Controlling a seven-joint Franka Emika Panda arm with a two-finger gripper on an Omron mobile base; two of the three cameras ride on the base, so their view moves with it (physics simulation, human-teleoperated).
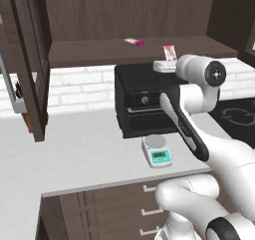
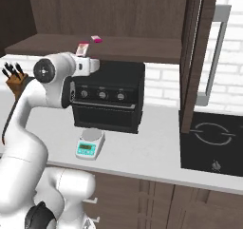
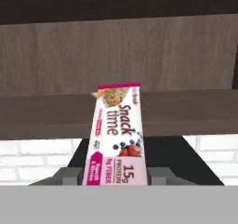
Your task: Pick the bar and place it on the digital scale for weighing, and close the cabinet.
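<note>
Above the black toaster oven (image 1: 144,102), just in front of the cabinet's (image 1: 30,60) open lower shelf (image 1: 99,52), the gripper (image 3: 117,175) held the bar (image 3: 116,137) by its lower end. In the hand view the wrapper stood up between the two dark finger tips, its magenta strip at the top and the printed face turned toward the camera, so the gripper was pinched on the bar rather than spread. The left base view showed the same bar (image 1: 170,52) upright at the hand, level with the shelf edge; whether it touched the shelf there was hard to tell, though it looked clear of it.

Gripped at one end, the bar hung free along most of its length, which should let it be laid flat on a plate without the fingers getting in the way. A second, paler bar (image 1: 133,42) lay further back on the shelf, well apart from the held one.

The digital scale (image 1: 157,151) sat on the bench (image 1: 79,154) just in front of the oven, its round silver plate bare, well below the gripper. The bar was therefore not yet weighed. The cabinet door stood open at the left of the left base view, edge-on to the camera, so closing it remained to be done too. The likely next move was a descent past the oven's front toward the scale.
</note>
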